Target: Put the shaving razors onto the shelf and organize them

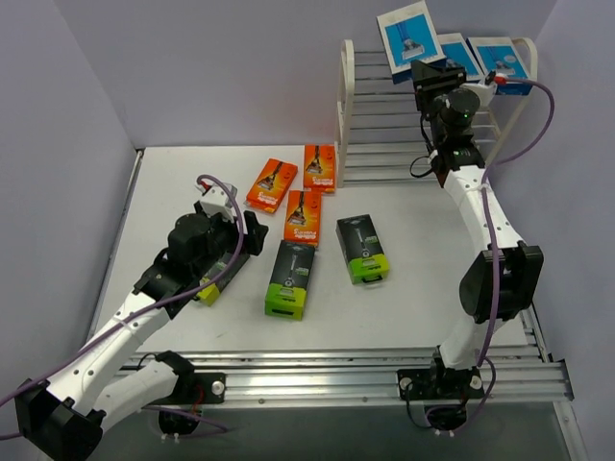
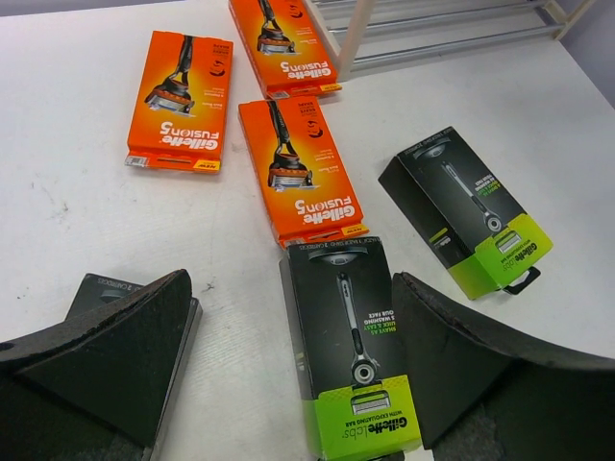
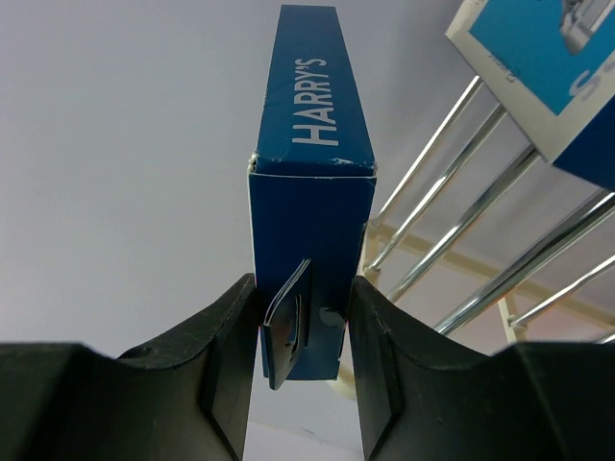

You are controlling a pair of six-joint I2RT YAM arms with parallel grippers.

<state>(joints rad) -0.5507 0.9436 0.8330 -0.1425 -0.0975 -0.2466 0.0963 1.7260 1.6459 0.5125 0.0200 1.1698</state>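
Gripping a blue-and-white razor pack [image 3: 312, 144] across its thickness, our right claw [image 3: 306, 331] is closed on it near the lower end, with one finger [image 3: 226, 336] on each flat face. We judge that this hold keeps the pack on edge, so that it can stand among the rods rather than lie flat. It hangs at the top tier of the shelf [image 1: 343, 125], near that tier's left end, leaning back so that its printed face shows from above. Just to its right a second blue-and-white pack [image 1: 459, 53] and a third blue-and-white pack [image 1: 504, 62] lean side by side toward the tier's right end. The held one looks meant to join them as a row of one colour. Whether it already touches the rods we cannot tell.

Our left claw [image 2: 288, 288] stands wide open and holds nothing. It hovers over the left half of the tabletop [image 2: 77, 211]. In its wrist view a black pack with a lime-green end [image 2: 351, 355] lies between the spread fingers, which would suit a grab across the pack's width. A second black pack [image 2: 471, 216] lies apart to the right, nearer the tabletop's middle, and a third black pack [image 2: 106, 288] peeks out from under the left finger. Beyond them three orange packs [image 2: 298, 168] lie flat and face up toward the far edge, one close to the shelf's near left foot. None of these six is on the shelf yet.
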